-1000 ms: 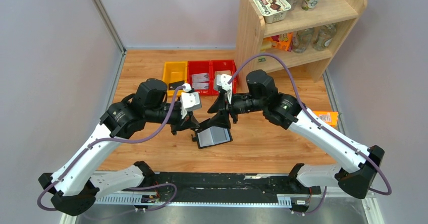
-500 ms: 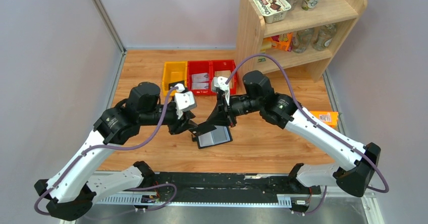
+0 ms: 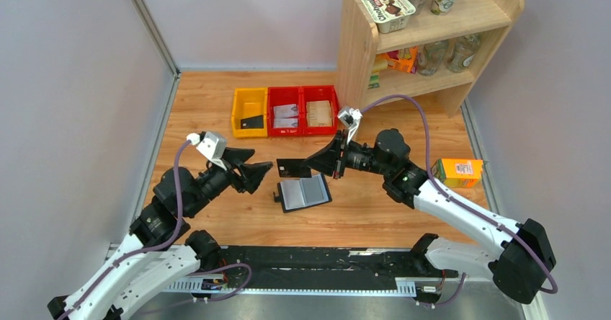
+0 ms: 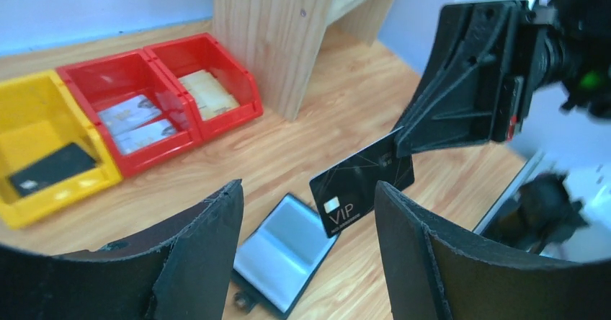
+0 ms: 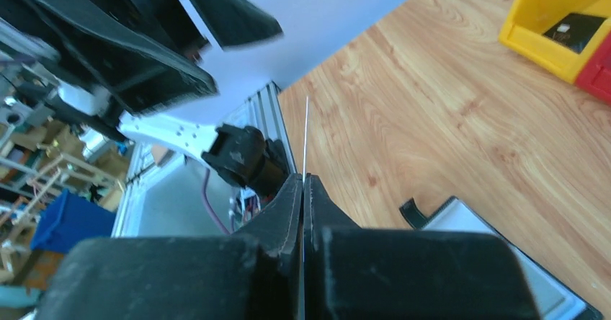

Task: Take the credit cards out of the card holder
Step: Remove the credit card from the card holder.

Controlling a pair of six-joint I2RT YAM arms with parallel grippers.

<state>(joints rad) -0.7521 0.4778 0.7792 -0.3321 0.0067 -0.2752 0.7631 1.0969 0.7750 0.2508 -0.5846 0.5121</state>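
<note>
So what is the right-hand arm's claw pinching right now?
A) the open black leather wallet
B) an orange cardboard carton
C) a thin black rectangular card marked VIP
C: the thin black card sticks out of the right gripper's shut fingers, above the wallet.

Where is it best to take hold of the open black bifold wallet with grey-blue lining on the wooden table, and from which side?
Probably the small black strap tab, coming from the robot's left. The wallet lies flat and open, lining up, so its edges give little to pinch; the tab juts out past its left edge.
</note>
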